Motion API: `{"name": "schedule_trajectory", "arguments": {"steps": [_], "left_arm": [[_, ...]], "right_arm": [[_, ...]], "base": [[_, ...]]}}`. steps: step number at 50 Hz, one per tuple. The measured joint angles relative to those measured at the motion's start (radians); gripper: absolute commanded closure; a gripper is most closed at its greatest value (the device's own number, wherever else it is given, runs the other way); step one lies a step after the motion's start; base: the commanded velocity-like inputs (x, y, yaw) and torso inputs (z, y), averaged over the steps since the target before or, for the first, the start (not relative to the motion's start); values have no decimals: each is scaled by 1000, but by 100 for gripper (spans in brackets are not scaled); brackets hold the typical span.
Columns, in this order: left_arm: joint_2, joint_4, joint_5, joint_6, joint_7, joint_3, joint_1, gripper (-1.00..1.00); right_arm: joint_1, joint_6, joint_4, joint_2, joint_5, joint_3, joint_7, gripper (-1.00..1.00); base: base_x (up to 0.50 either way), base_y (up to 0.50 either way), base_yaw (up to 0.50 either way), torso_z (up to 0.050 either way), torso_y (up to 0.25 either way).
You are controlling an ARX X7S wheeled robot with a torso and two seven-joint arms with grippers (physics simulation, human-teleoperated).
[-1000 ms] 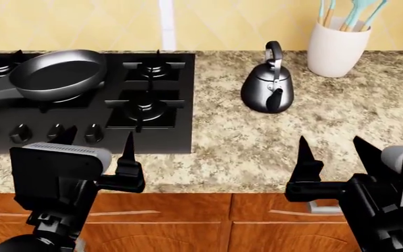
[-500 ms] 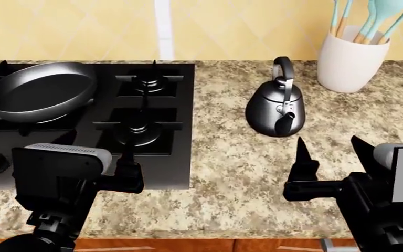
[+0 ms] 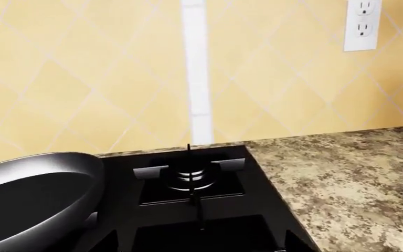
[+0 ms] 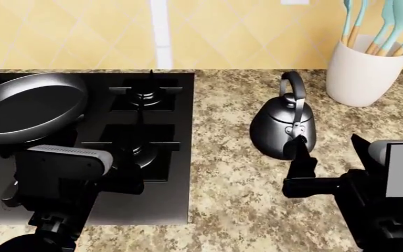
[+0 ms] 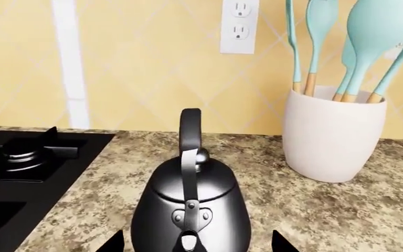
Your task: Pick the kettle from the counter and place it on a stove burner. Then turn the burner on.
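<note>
The kettle [image 4: 282, 128] stands upright on the granite counter [image 4: 230, 178], right of the black hob, with its spout towards me. My right gripper [image 4: 331, 157] is open just in front of it, and its left finger overlaps the spout in the head view. In the right wrist view the kettle [image 5: 191, 210] sits between the two spread fingertips, not touched. My left gripper [image 4: 107, 157] is open and empty over the hob's front right stove burner [image 4: 135, 149]. The back right burner [image 4: 144, 94] is bare and also shows in the left wrist view [image 3: 189, 175].
A wide frying pan [image 4: 27, 105] covers the hob's left burners and shows in the left wrist view [image 3: 27, 199]. A white crock of turquoise utensils [image 4: 362, 68] stands at the back right, behind the kettle [image 5: 331, 134]. The yellow tiled wall carries an outlet [image 5: 238, 23].
The whole view has moved forward: hob, kettle and crock have slid down and grown. Both grippers now reach over the counter, and the right one has closed in on the kettle.
</note>
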Motion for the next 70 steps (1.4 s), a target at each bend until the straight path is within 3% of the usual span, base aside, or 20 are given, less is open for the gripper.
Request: {"name": "schedule_trajectory", "arguments": {"steps": [7, 20, 34, 70], "left_arm": [[-3, -1, -1, 7, -2, -1, 1, -100], [-6, -6, -3, 25, -3, 3, 5, -100], [-9, -19, -1, 53, 0, 7, 14, -100], [-18, -63, -4, 70, -5, 30, -5, -100]], "right_arm": [[73, 24, 34, 1, -6, -36, 28, -100], [354, 132, 232, -7, 96, -127, 101, -100], [529, 187, 422, -11, 78, -241, 65, -100], [673, 82, 728, -41, -163, -493, -201, -100]], "base": [[0, 0, 0, 0, 0], [0, 0, 0, 0, 0], [0, 0, 0, 0, 0], [0, 0, 0, 0, 0]]}}
